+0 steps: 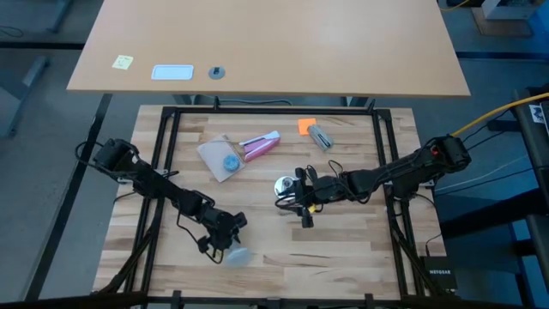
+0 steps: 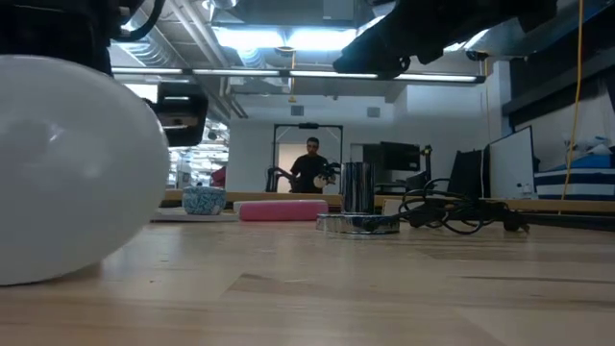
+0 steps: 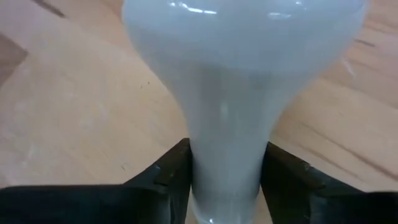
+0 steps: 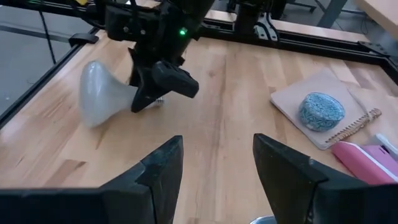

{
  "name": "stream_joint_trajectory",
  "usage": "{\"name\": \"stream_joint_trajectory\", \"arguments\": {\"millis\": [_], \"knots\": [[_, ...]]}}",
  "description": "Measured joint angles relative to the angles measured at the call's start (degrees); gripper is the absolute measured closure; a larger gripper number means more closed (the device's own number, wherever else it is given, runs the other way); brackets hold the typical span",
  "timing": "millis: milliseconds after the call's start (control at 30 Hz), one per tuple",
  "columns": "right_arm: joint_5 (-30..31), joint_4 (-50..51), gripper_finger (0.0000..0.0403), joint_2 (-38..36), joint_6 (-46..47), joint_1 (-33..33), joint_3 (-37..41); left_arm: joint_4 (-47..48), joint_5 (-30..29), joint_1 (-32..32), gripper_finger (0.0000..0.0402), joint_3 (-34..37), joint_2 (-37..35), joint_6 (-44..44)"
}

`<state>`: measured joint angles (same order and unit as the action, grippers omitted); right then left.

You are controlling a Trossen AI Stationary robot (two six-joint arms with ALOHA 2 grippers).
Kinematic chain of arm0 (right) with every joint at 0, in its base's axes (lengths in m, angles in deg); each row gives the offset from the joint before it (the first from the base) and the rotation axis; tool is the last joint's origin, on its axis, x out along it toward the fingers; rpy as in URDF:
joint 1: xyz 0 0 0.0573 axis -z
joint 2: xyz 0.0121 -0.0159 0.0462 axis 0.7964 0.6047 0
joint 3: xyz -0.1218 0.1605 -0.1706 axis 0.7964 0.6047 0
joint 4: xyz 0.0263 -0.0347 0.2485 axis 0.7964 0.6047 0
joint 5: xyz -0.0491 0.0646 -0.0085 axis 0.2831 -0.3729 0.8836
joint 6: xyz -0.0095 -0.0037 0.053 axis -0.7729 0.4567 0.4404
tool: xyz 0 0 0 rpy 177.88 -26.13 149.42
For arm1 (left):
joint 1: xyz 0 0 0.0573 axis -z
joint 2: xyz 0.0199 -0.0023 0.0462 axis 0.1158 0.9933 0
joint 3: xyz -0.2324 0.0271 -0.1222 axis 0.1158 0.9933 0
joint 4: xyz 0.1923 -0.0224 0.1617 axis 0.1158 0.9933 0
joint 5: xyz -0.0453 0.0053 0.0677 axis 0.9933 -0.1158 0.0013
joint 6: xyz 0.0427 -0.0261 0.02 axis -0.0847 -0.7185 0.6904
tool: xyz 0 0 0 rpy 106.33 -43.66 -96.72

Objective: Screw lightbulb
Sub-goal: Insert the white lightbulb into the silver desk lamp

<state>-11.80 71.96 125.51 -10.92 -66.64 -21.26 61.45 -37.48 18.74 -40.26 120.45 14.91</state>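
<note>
the wooden table [image 1: 343, 249] carries everything – the lightbulb [image 1: 238, 255] lies on its side near the front edge, the left gripper [image 3: 225, 180] pinching its neck. right gripper [image 4: 214, 165] hovers mid-table, fingers spread, above the silvery socket [image 1: 284, 186].

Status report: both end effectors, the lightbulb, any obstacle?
Left end effector shut on lightbulb neck, bulb lying on table. Right end effector open, above socket. No obstacle between them.
</note>
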Motion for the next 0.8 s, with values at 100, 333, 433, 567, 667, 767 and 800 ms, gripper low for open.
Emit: {"name": "stream_joint_trajectory", "arguments": {"millis": [100,333,433,567,667,767,800], "knots": [[0.0,0.0,0.0205,0.0,0.0,0.0,0.0,0.0,0.0,0.0,0.0264,0.0,0.0,-3.6],[4.9,0.1,0.0205,-1.6,-2.0,0.0,0.0,-0.1,-0.2,-1.4,0.0261,0.0,0.0,-10.3],[9.6,0.2,0.0205,-3.6,-5.7,0.0,0.0,-0.1,-1.5,-2.7,0.026,0.0,-0.6,-12.2],[16.7,0.9,0.0205,-7.3,-11.2,0.0,0.0,-0.3,-4.8,-5.7,0.0262,0.0,-3.4,-13.3],[20.5,3.0,0.0205,-10.9,-14.0,0.0,0.0,-0.5,-6.9,-8.8,0.026,-0.3,-6.1,-13.9],[24.0,6.7,0.0205,-15.2,-15.7,0.0,0.0,-1.9,-8.0,-12.4,0.0259,-1.5,-8.8,-14.8],[25.3,7.8,0.0205,-16.7,-15.9,0.0,0.0,-2.0,-8.5,-13.5,0.0259,-2.0,-9.8,-14.8]]}}
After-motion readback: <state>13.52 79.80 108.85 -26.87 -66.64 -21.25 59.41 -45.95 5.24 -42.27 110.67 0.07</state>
